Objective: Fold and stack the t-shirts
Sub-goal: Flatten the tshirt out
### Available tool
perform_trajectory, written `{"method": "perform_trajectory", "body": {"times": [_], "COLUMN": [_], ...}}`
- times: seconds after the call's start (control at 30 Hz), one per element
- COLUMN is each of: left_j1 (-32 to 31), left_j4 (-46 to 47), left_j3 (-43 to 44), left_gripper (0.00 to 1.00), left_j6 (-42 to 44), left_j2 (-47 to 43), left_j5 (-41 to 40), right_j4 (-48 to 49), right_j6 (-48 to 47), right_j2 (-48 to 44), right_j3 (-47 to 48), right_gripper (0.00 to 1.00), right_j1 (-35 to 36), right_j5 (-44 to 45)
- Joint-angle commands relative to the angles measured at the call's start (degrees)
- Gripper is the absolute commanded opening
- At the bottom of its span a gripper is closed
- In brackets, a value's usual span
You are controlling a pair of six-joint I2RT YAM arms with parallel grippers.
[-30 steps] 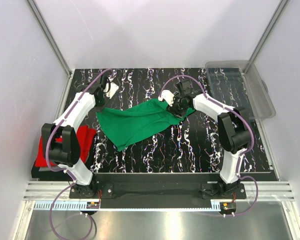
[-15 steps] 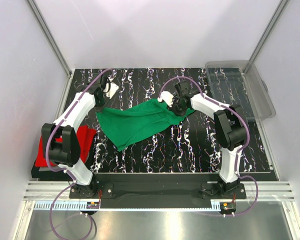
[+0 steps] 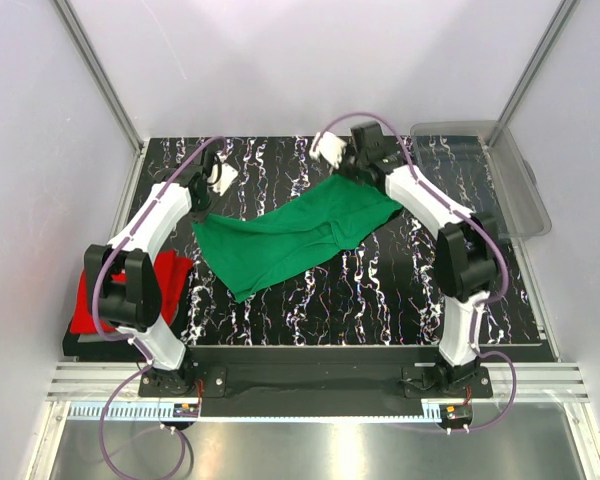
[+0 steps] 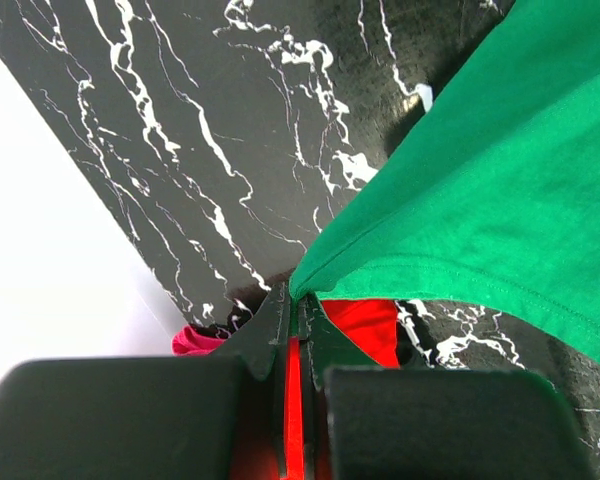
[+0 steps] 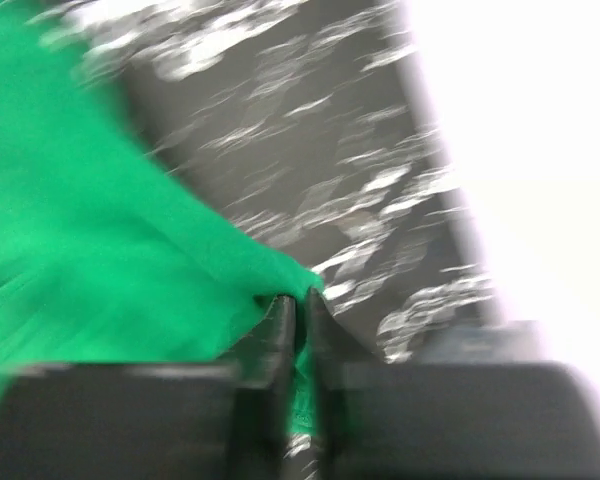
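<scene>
The bright green t-shirt [image 3: 290,235] lies stretched across the middle of the black marbled table, held at two corners. My left gripper [image 3: 197,208] is shut on its left corner, which the left wrist view shows as cloth [image 4: 480,200] pinched at the fingertips [image 4: 300,297]. My right gripper [image 3: 357,172] is shut on its far right corner; the right wrist view is blurred but shows green cloth [image 5: 100,230] between the closed jaws [image 5: 298,300]. The folded red t-shirt [image 3: 85,305] lies at the table's left edge by the left arm, and also shows in the left wrist view [image 4: 365,325]. A dark edge [image 3: 90,345] shows under it; I cannot tell whether that is the grey shirt.
A clear plastic bin [image 3: 500,170] stands at the back right, overhanging the table edge. White walls with metal posts close in the table on the left, the back and the right. The arm bases stand at the near edge.
My right gripper has moved toward the back of the table, pulling the green shirt's right corner with it, so the cloth is drawn out longer. My left gripper has stayed put.
</scene>
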Motion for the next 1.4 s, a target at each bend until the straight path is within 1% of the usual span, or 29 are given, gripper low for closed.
{"method": "perform_trajectory", "body": {"times": [0.0,0.03,0.07,0.1,0.13,0.17,0.2,0.23,0.27,0.3,0.33,0.37,0.4,0.43,0.47,0.5,0.57,0.63,0.73,0.77,0.8,0.83,0.9,1.1,1.37], "left_j1": [0.0,0.0,0.0,0.0,0.0,0.0,0.0,0.0,0.0,0.0,0.0,-0.1,-0.1,-0.1,-0.1,-0.1,-0.2,-0.3,-0.7,-0.7,-0.8,-0.8,-0.9,-1.0,-1.0], "left_j4": [1.4,1.4,1.4,1.4,1.3,1.4,1.3,1.3,1.3,1.4,1.4,1.3,1.4,1.4,1.4,1.3,1.3,1.3,1.3,1.2,1.3,1.3,1.2,1.3,1.4], "left_j3": [3.8,4.0,4.2,4.2,4.2,3.9,3.8,3.7,3.5,3.5,3.4,3.6,3.7,3.7,3.8,4.0,4.0,4.0,3.6,3.4,3.4,3.2,3.2,2.2,1.8], "left_gripper": [0.0,0.0,0.0,0.0,0.0,0.0,0.0,0.0,0.0,0.0,0.0,0.0,0.0,0.0,0.0,0.0,0.0,0.0,0.0,0.0,0.0,0.0,0.0,0.0,0.0], "left_j6": [-0.4,-0.4,-0.5,-0.5,-0.5,-0.5,-0.5,-0.5,-0.5,-0.6,-0.7,-0.8,-0.7,-1.0,-1.1,-1.2,-1.2,-1.2,-1.0,-1.0,-1.0,-1.1,-1.2,-0.9,-1.0], "left_j2": [0.6,0.6,0.7,0.6,0.5,0.1,-0.1,-0.1,-0.2,-0.3,-0.3,-0.1,0.1,0.4,0.5,0.6,0.7,1.0,0.9,0.8,0.8,0.9,0.9,0.1,0.1], "left_j5": [0.0,0.0,0.0,0.0,0.0,-0.2,-0.2,-0.1,0.1,0.1,0.1,0.1,0.1,0.1,0.2,0.4,0.5,0.5,0.5,0.4,0.3,0.2,0.2,-0.6,-0.2], "right_j4": [14.6,16.2,18.1,19.0,19.4,19.5,19.4,19.4,19.5,19.4,19.3,18.9,18.2,16.5,11.1,8.3,3.1,0.2,-5.7,-7.2,-8.6,-10.1,-10.2,-10.2,-10.1], "right_j6": [-2.9,-2.1,-1.3,0.6,1.6,2.4,4.1,4.6,4.4,3.4,2.6,1.8,0.8,0.6,0.6,0.9,2.0,2.9,6.9,7.9,9.1,9.4,9.4,9.1,7.5], "right_j2": [9.0,13.9,16.0,17.6,18.6,18.0,16.9,13.4,11.5,9.5,5.8,4.2,2.7,0.4,-0.4,-1.2,-2.7,-2.9,-2.0,-1.3,-0.5,1.0,2.3,5.6,9.2], "right_j3": [10.1,12.7,15.6,19.9,21.4,21.6,19.6,17.6,15.1,9.4,6.2,3.2,-2.0,-3.8,-5.0,-6.5,-7.7,-7.9,-5.5,-4.4,-2.1,-1.5,-1.2,0.4,1.5], "right_gripper": [0.31,0.39,0.45,0.5,0.54,0.57,0.58,0.61,0.62,0.63,0.64,0.63,0.62,0.62,0.61,0.62,0.62,0.63,0.65,0.66,0.67,0.71,0.72,0.74,0.74], "right_j1": [-0.6,-0.5,-0.5,-0.6,-0.6,-0.9,-1.3,-1.5,-1.8,-2.2,-2.6,-2.8,-3.8,-4.3,-5.0,-5.8,-7.1,-7.1,-6.8,-6.4,-5.8,-4.4,-2.9,0.5,1.2], "right_j5": [10.8,13.5,18.6,20.8,22.1,22.4,21.6,20.1,17.1,15.3,13.5,10.5,8.9,6.8,1.1,-1.5,-7.0,-9.7,-17.5,-18.6,-19.4,-19.8,-19.4,-17.7,-13.8]}}
